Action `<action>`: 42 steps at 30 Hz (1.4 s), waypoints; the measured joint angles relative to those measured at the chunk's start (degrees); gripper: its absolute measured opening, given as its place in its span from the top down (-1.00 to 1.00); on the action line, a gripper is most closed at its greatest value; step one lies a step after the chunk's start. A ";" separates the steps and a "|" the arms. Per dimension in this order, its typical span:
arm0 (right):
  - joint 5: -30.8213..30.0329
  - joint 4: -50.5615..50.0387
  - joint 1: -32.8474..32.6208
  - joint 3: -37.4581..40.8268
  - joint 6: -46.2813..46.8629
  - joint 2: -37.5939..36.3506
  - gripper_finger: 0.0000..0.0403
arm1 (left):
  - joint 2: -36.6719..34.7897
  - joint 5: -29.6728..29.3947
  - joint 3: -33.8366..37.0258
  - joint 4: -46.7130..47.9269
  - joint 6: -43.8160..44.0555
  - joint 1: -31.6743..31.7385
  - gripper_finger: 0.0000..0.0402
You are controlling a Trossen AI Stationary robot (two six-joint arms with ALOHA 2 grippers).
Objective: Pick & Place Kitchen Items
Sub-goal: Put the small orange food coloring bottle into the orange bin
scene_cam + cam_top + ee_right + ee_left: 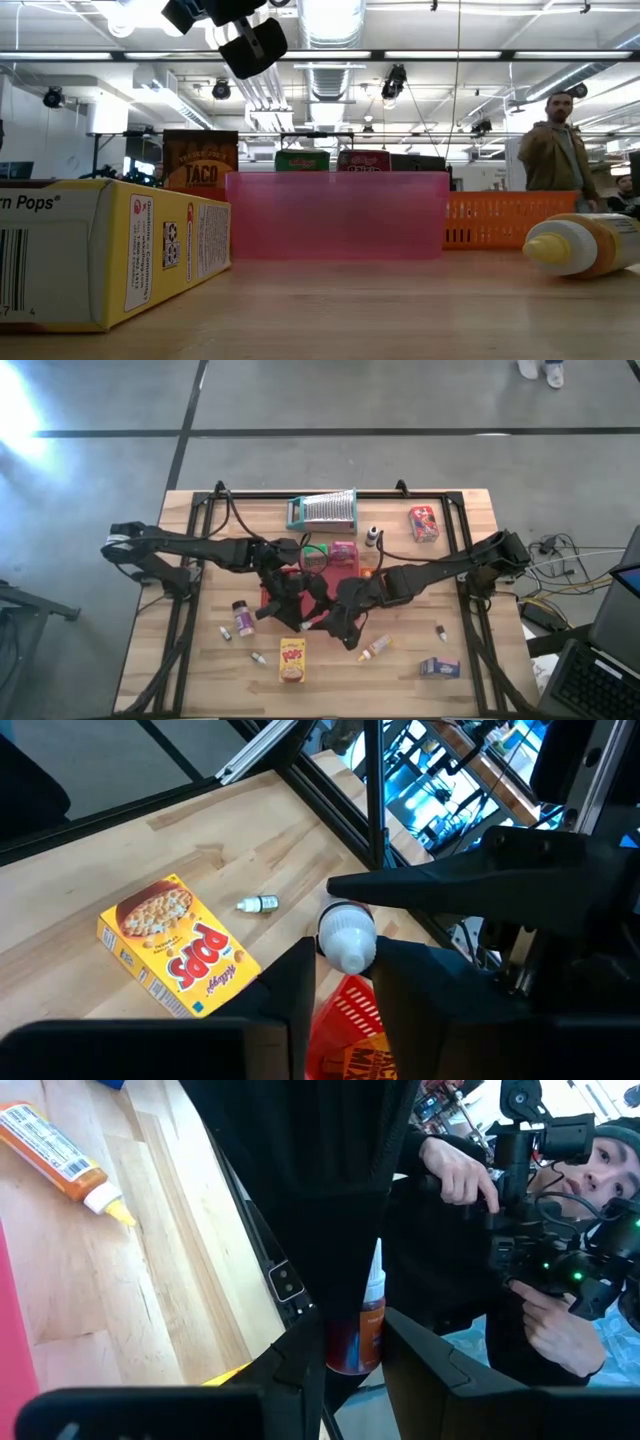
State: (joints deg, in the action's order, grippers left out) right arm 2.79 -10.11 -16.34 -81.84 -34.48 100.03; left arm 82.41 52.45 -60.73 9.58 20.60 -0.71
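**A:** What has hold of the small white-capped bottle (347, 935)?

**B:** The left gripper (350, 1352) has it. Its fingers are drawn in narrow and pinch the bottle's labelled body. The bottle hangs in the air just beyond the yellow cardboard cereal box (292, 660). The right gripper (345, 970) sits at the cap end, and whether it has closed on the bottle cannot be told.

**A:** So it looks like a pass between the arms. How should the robot do that well?

**B:** The receiving gripper should settle squarely on the cap before the left one lets go, and the two should never pull against each other. (A round cap slips easily, so a low grip on its neck would probably be safer.) Once the bottle is free, it should be lowered rather than dropped.

**A:** And the containers?

**B:** Beyond the yellow box lies a flat red mesh tray (345, 1015), and a brown taco packet (352, 1065) is in it. Farther beyond the box stands a pink translucent plastic bin (335, 215). A green box and a red box show over its rim, but whether they are inside it or behind it cannot be told. An orange slatted basket (495, 222) sits beyond the yellow box too, toward the right arm's side, and its contents are hidden.
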 joint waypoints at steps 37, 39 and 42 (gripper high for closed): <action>-1.09 0.59 -0.04 0.00 -0.07 -0.11 0.65 | 0.04 -1.55 0.07 1.29 -1.38 0.13 0.55; -1.07 0.55 -0.04 0.00 -0.20 -0.11 0.71 | 0.07 -1.53 0.07 1.31 -1.39 0.13 0.55; -1.03 0.48 -0.02 -0.02 -0.45 -0.15 0.74 | 0.07 -1.54 0.07 1.31 -1.38 0.13 0.55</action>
State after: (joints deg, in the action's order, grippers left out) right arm 1.75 -9.63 -16.36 -81.87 -34.93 99.88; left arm 82.48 50.90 -60.66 10.90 19.22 -0.58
